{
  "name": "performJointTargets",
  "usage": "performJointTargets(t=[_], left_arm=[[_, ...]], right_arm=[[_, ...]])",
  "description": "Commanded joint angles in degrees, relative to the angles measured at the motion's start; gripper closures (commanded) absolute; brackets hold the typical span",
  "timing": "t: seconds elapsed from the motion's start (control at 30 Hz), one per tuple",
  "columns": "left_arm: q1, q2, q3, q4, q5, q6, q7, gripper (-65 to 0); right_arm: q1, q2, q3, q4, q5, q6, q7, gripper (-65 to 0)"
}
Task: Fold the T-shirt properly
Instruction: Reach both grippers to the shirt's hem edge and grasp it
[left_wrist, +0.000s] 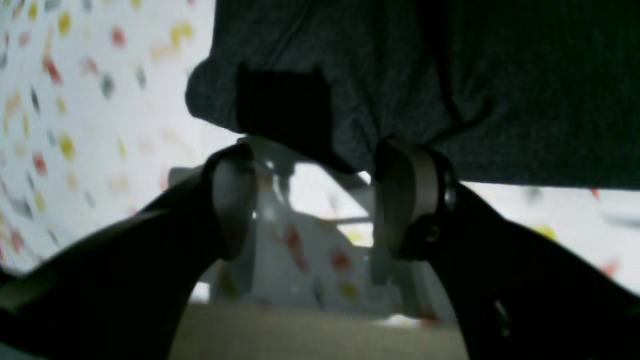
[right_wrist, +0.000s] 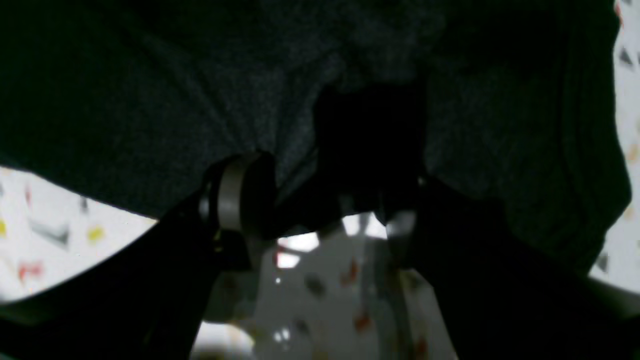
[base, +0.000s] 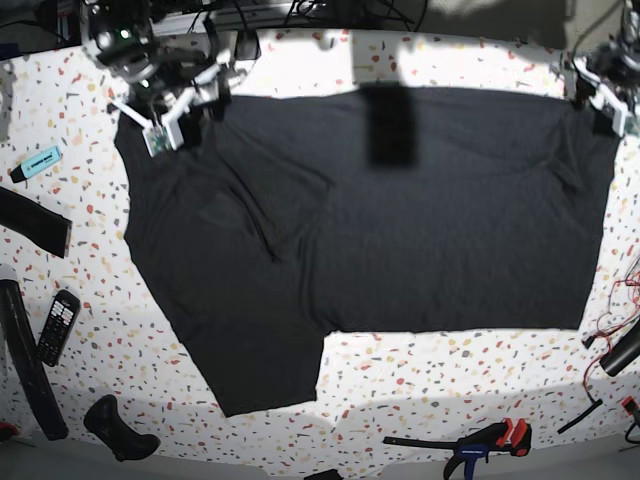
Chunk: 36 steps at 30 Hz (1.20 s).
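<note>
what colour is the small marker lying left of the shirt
Light turquoise with a black cap, the marker shows best in the base view.

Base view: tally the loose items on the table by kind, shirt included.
T-shirt: 1
Highlighter: 1
Black strip: 1
Remote: 1
Clamp: 1
Total: 5, plus several other items near the table's edges

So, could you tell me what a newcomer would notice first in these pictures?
The big dark T-shirt spread flat over the speckled table dominates the base view. Both arms sit at its far corners, the right gripper and left gripper, each open-jawed at the cloth's edge.
</note>
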Motion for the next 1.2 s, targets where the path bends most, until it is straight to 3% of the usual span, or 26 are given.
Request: performJointTargets(t=[0.0, 0.27, 0.6, 0.87, 1.07, 1.17], left_arm=[[2.27, 0.52, -0.2, 0.79, 0.79, -0.68, 4.44, -38.2], [7.3, 4.96, -2.1, 7.32, 4.02, -0.66, 4.15, -38.2], [6.95, 4.9, -2.43, 13.64, 4.04, -0.66, 2.64, -38.2], [6.58, 4.76, -6.1, 26.93, 10.97, 1.31, 2.64, -38.2], [-3.3, 4.72, -10.8, 24.24, 10.88, 1.01, 2.95, -38.2], [-12.48, 4.63, -10.78, 19.19, 7.04, -3.28, 5.77, -38.2]], right_arm=[[-1.25, 1.07, 0.61, 0.7, -1.79, -0.66, -2.97, -34.9], [-5.14, 1.36, 5.7, 3.37, -1.57, -0.63, -5.03, -34.9], [-6.78, 1.36, 7.43, 6.6, -1.16, -1.07, -2.6, -34.9], [-4.96, 1.33, 7.43, 14.29, -1.22, -2.19, -2.73, -34.9], [-1.7, 1.31, 7.43, 18.05, -1.38, -2.16, -2.73, -34.9], [0.81, 1.31, 7.43, 18.21, -1.36, -2.16, -5.09, -34.9]])
